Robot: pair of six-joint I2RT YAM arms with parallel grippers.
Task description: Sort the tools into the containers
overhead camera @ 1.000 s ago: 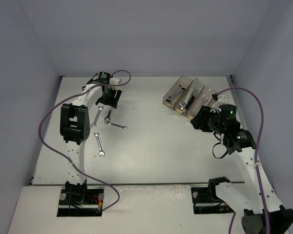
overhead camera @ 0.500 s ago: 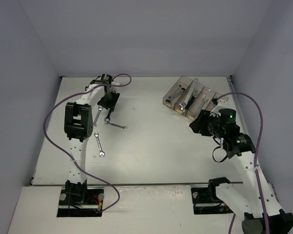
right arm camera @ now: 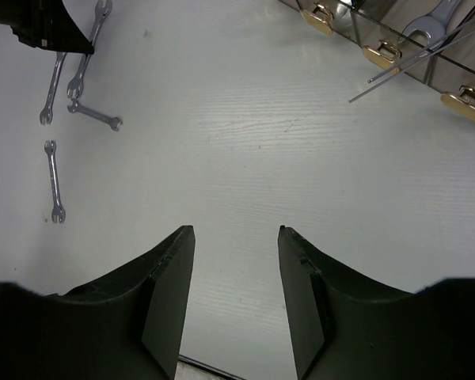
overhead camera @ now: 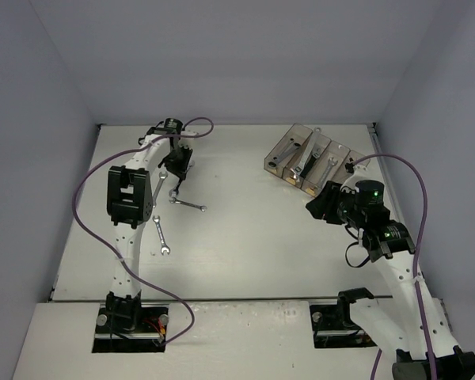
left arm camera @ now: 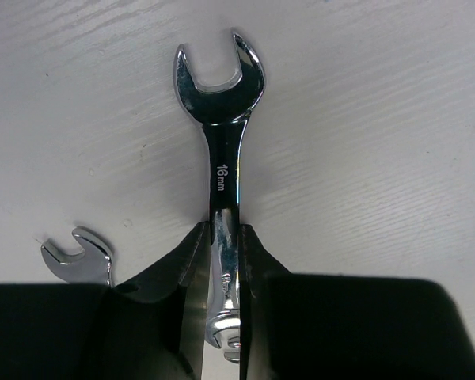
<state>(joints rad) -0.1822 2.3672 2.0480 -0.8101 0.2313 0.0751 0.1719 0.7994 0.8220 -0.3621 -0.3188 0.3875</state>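
My left gripper is shut on the shaft of a silver 16 mm wrench that lies on the white table, its open end pointing away from the jaws. From above, this gripper stands at the far left of the table. Three more silver wrenches lie close by. The smoky-brown containers sit in a row at the far right with wrenches inside. My right gripper hangs open and empty over bare table, just in front of the containers.
The end of another wrench shows beside my left fingers. Purple cables loop over both arms. Grey walls close in the table on three sides. Thin metal rods hang close before my right wrist camera.
My left gripper has lowered over the wrench and shut on its shaft. The right arm has drifted slightly down and toward the near edge, its jaws still open.
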